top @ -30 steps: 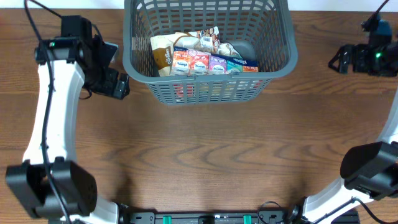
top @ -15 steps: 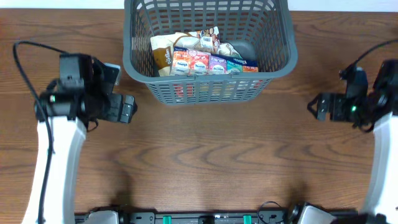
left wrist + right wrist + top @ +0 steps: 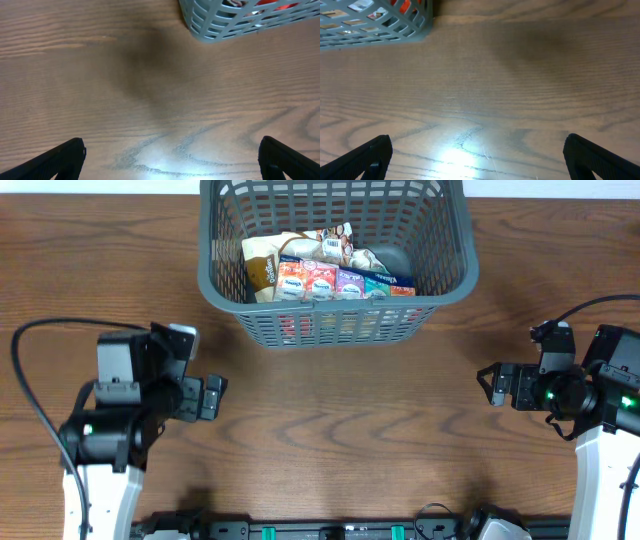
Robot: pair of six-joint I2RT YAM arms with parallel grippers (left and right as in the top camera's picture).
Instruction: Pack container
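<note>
The dark grey slotted basket [image 3: 335, 320] stands at the back middle of the table with several snack packets [image 3: 330, 275] inside. Its corner shows in the left wrist view [image 3: 235, 25] and in the right wrist view [image 3: 375, 27]. My left gripper [image 3: 212, 396] is open and empty over bare wood, left of and in front of the basket; its fingers are wide apart in the left wrist view [image 3: 170, 160]. My right gripper [image 3: 492, 385] is open and empty over bare wood, right of and in front of the basket [image 3: 477, 155].
The wooden table [image 3: 340, 440] stretches in front of the basket. A black rail [image 3: 330, 530] runs along the table's front edge. Black cables loop from both arms.
Both arms have pulled back from beside the basket toward the table's front. The left gripper moved down and slightly right, the right gripper down and inward. The basket has not moved.
</note>
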